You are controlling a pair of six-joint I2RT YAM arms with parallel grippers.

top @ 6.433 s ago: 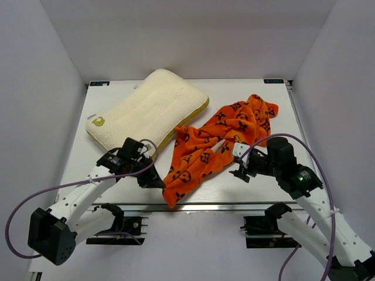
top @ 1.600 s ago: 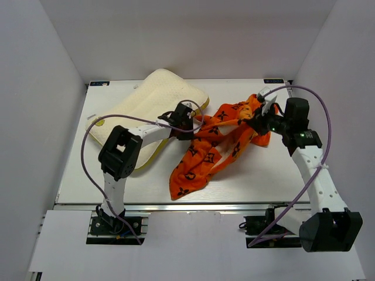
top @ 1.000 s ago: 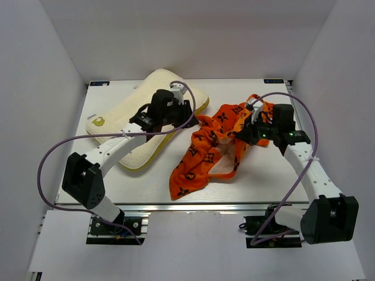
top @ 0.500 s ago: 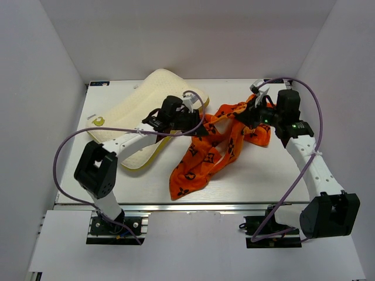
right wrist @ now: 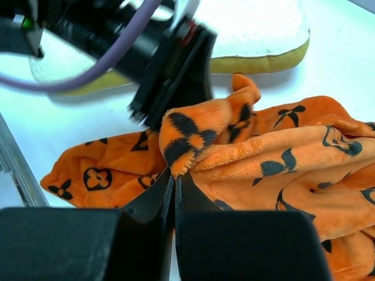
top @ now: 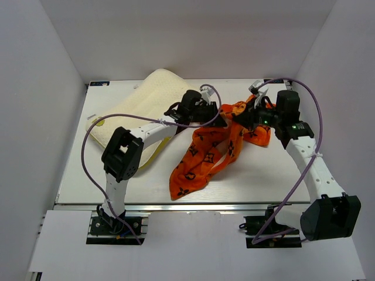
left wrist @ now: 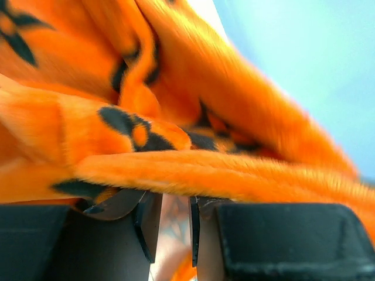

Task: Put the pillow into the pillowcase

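Pinching a pillowcase (right wrist: pixel 281 158) fold in the fully closed right gripper (right wrist: pixel 174 186). At the left gripper (left wrist: pixel 170 225), only a narrow gap, with pillowcase draped across the fingertips; cannot tell whether gripped. Beyond the right fingertips, past the left gripper, pillow (right wrist: pixel 258 29) lying outside the pillowcase.

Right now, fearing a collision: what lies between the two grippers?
A raised fold of the pillowcase fills the gap between the left gripper and the right gripper; the right wrist view shows it best.
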